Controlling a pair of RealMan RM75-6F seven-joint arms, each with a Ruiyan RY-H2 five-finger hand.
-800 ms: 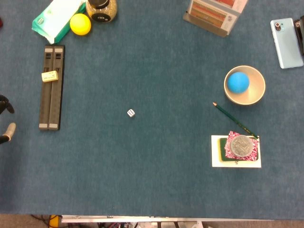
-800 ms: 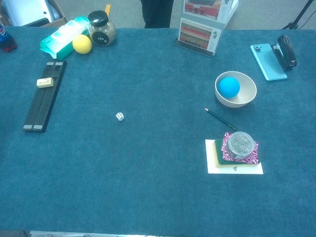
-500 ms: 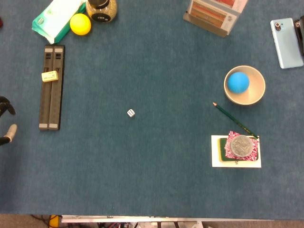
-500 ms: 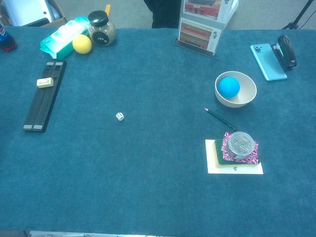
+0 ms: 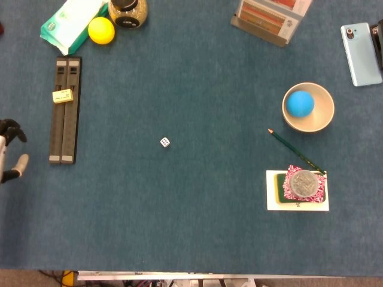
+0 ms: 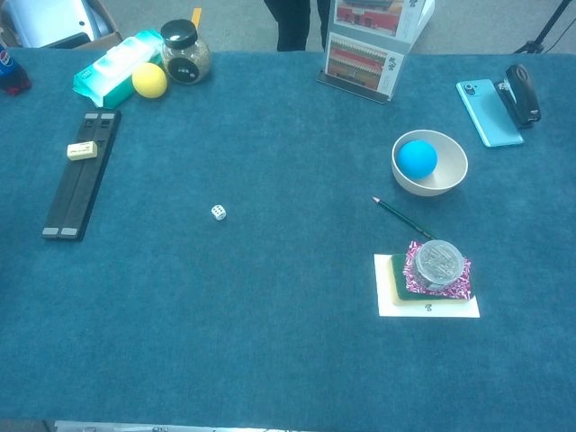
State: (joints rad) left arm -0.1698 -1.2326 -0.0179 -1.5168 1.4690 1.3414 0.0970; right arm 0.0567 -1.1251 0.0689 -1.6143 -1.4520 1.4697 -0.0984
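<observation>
Blue felt tabletop (image 5: 179, 227): my left hand (image 5: 11, 152) at the frame's left edge, fingers apart and holding nothing, is nearest the long black bars (image 5: 64, 110) just right of it — stiff, light-looking, best gripped mid-length.

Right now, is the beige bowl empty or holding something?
Not empty. The beige bowl holds a blue ball, seen inside the rim in both head and chest views.

two balls (image 5: 101, 30), one die (image 5: 164, 142), one pencil (image 5: 296, 152), one bowl (image 5: 323, 117)
</observation>
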